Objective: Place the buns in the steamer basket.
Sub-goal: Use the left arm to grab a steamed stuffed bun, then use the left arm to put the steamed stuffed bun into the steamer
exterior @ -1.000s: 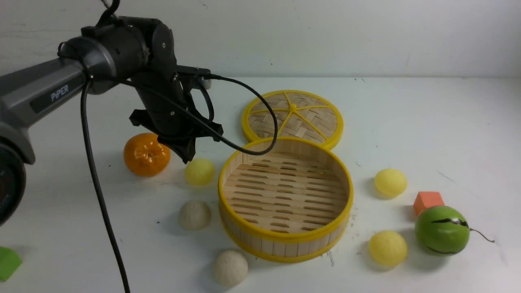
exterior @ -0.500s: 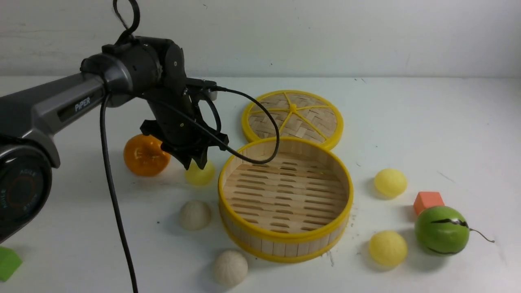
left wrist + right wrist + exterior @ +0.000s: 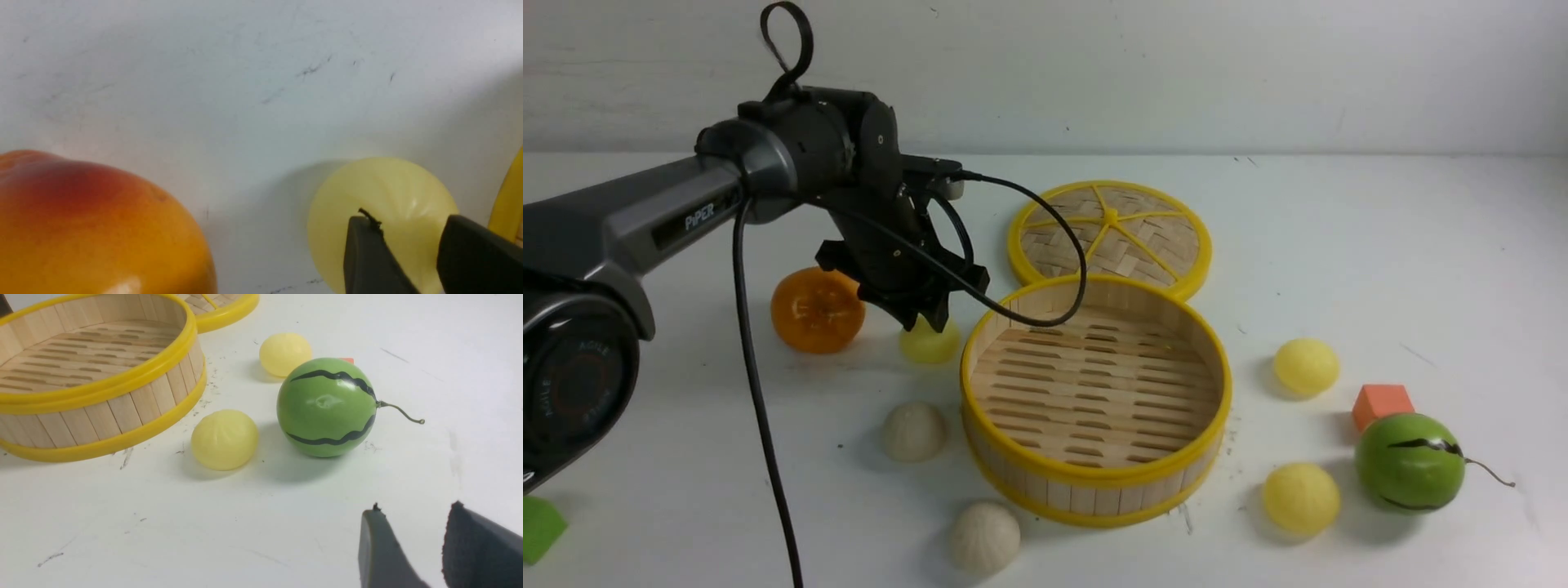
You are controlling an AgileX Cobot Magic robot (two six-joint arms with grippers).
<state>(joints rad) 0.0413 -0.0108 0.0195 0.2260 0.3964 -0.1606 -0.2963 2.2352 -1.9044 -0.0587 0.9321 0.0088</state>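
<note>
The steamer basket (image 3: 1094, 478) stands empty mid-table. Five buns lie around it: a pale yellow one (image 3: 929, 343) at its left, two off-white ones (image 3: 913, 430) (image 3: 985, 536) at front left, and two pale yellow ones (image 3: 1306, 367) (image 3: 1301, 497) on the right. My left gripper (image 3: 925, 320) is open and hangs right over the left yellow bun (image 3: 384, 192), with a finger on either side of its top. My right gripper (image 3: 412, 510) is open and empty, low over bare table. It is near the front right yellow bun (image 3: 224, 439) and is not in the front view.
An orange (image 3: 815, 310) sits just left of the left gripper. The woven lid (image 3: 1111, 237) lies behind the basket. A green ball with a stem (image 3: 1409, 461) and an orange block (image 3: 1382, 404) are at the right. A green block (image 3: 538, 527) is at the front left edge.
My left arm has moved right and down, bringing the gripper from beside the orange to right over the left yellow bun. The left yellow bun has shifted slightly right and back; the other buns and basket have not moved.
</note>
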